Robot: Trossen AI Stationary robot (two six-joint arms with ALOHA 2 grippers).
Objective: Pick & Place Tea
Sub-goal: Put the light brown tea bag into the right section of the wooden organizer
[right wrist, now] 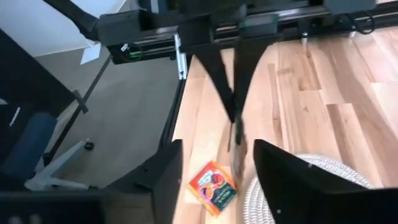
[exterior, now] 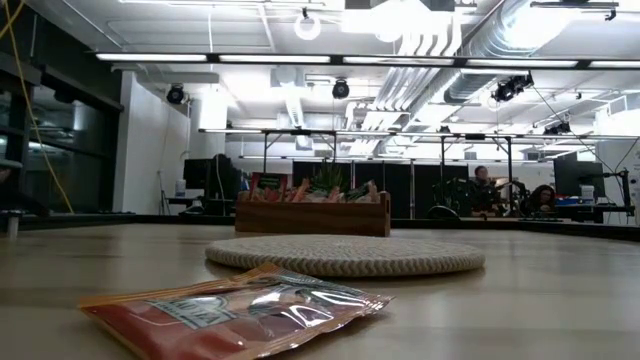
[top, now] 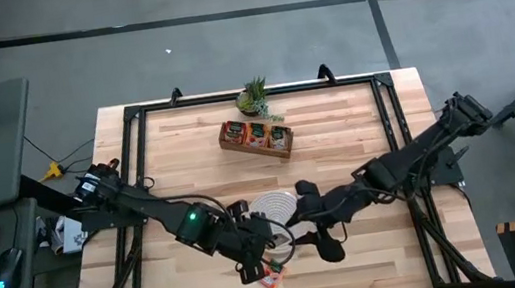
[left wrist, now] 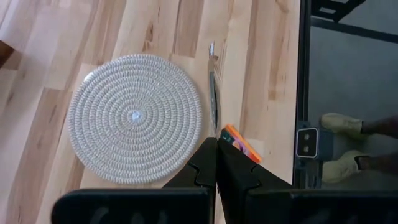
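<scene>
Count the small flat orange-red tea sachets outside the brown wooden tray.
2. A flat sachet lies on the wooden table beside the round woven mat; an edge-on sachet hangs from the shut left gripper. Others may be hidden.

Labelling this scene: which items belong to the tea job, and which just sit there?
Job: flat orange-red tea sachet on the table; thin sachet pinched edge-on by the left end effector; open right end effector.
Lying about: round whitish woven mat; brown wooden tray; small potted plant.
</scene>
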